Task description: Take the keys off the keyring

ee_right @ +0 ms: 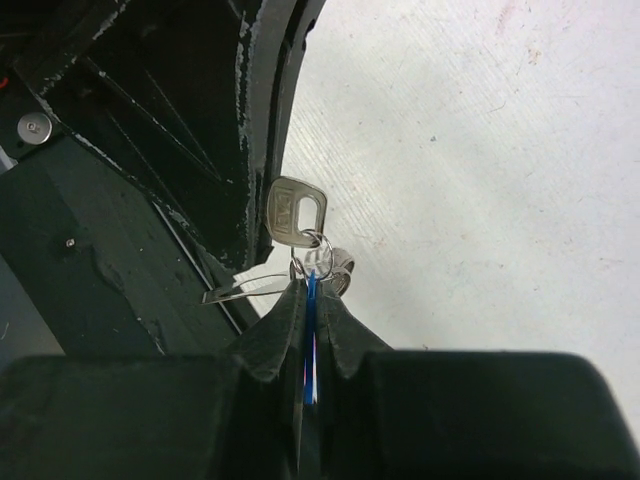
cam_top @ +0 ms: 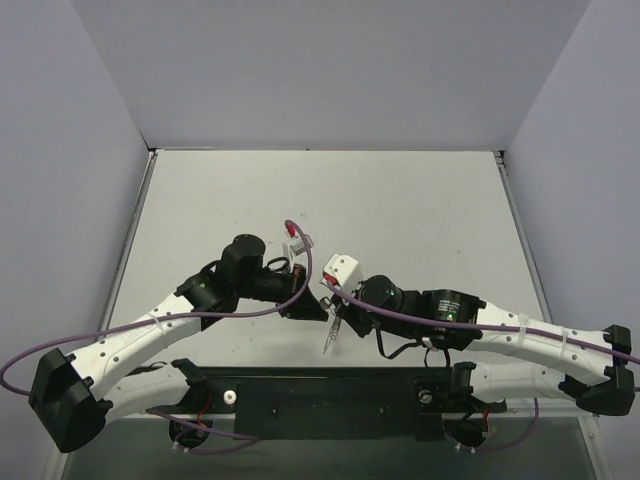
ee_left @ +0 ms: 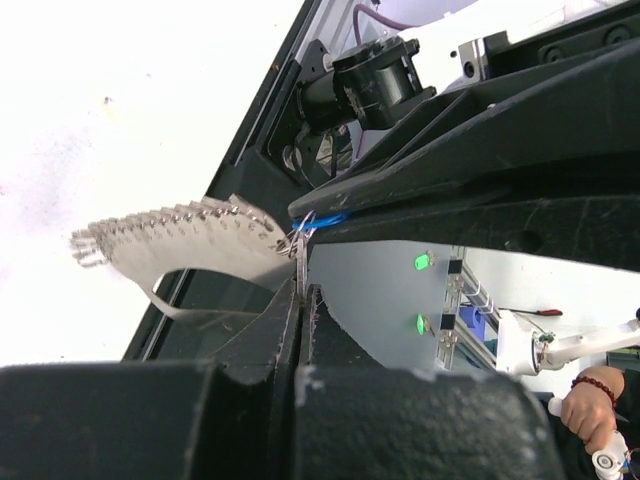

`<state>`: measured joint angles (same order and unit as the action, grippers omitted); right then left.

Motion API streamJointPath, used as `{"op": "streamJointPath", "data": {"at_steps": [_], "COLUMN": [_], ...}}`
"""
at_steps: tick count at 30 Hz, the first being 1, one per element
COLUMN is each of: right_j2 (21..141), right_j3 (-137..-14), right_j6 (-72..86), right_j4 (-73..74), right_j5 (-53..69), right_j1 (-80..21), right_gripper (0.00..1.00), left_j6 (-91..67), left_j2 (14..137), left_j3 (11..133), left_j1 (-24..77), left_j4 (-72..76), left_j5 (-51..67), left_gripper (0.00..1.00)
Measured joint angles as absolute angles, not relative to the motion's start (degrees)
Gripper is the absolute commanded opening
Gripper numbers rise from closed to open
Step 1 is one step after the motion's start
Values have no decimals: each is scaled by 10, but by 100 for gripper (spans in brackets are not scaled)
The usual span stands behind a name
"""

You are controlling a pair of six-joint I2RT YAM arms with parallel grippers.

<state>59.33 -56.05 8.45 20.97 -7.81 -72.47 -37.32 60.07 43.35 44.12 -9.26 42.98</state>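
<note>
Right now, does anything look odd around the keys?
Nothing looks damaged. The chain shows as a smeared fan beside the left gripper, so it may be swinging. A person's hand with a bead bracelet shows in the background of the left wrist view.

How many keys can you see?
2. The blue-headed key is pinched between the right fingers. The silver key sticks out just past them, held by the left fingers. More could hide behind the fingers.
</note>
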Motion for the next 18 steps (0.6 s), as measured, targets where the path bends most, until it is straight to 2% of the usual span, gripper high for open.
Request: {"op": "streamJointPath", "data": {"at_steps": [10,18], "right_j2": [642,656], "right_j3": [-632,-639], "right_j6": [38,25], "right_j4": [271,300], "right_j5": [-95,-112], "right_j1": [-729,-737], "right_gripper": [0,0], "left_j6": [-379,-395], "left_j2": [619,625], "left_j3": [491,495], "left_j1": [476,488], "left_j4": [-128,-139], "left_j5": [372,345], "left_gripper": [0,0]}}
